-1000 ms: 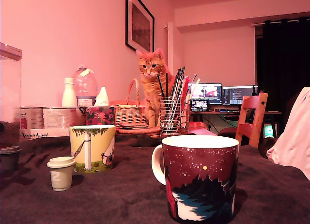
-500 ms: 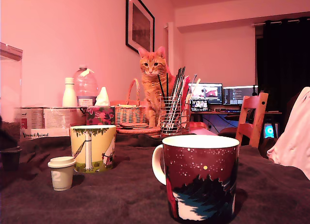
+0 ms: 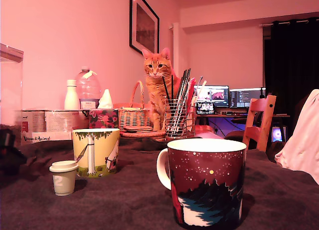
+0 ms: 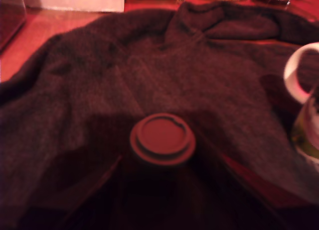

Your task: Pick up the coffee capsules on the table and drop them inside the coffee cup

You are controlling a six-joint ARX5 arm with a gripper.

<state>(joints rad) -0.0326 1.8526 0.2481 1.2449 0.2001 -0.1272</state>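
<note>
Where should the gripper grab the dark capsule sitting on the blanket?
Close on the dark capsule just under its flat rim, coming in nearly level from the side. It stands upright on the blanket, tapering below the rim, so the rim likely stops it slipping.

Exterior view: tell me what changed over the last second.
The gripper has come in at the exterior view's left edge and now hides the spot where the dark capsule stood. The wrist view shows the capsule between its open fingertips, and the grip is unclear. The cat straightened slightly. The cream capsule, yellow mug and red mug stayed put.
</note>
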